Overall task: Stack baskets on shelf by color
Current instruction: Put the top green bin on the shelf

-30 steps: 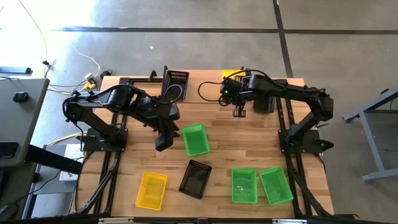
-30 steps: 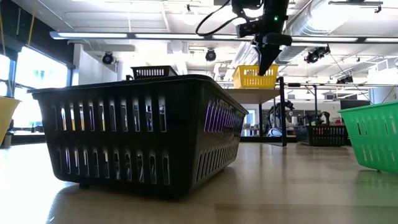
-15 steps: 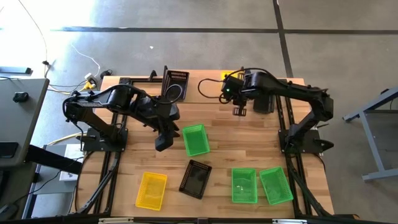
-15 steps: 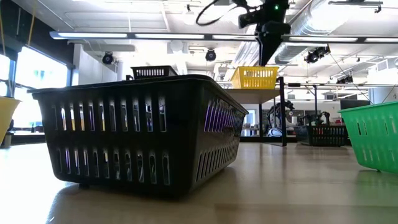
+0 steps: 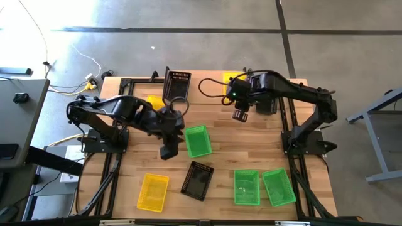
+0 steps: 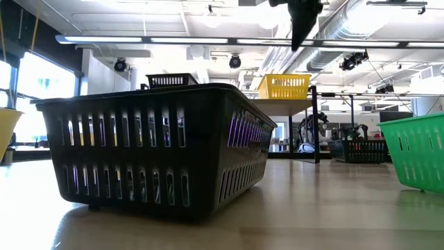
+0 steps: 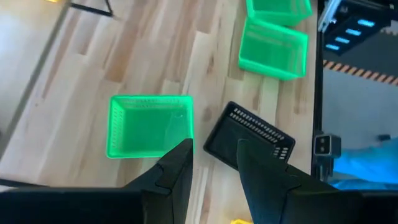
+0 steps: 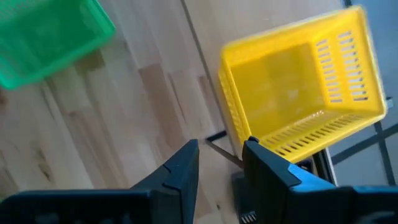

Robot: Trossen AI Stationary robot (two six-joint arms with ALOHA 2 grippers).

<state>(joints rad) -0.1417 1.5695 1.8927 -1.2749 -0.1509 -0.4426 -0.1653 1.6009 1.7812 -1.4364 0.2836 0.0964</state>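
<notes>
Right pincer let go and lifted; we see its jaws apart, empty, above yellow basket on shelf. Left pincer open beside green basket on table.

You're getting the whole table from overhead, while the low camera is sitting behind a black basket; both wrist cameras are looking down, sharing the middle green basket

Bare table between centre green basket and right arm; front row of baskets crowds the near edge, black basket mid-row.
</notes>
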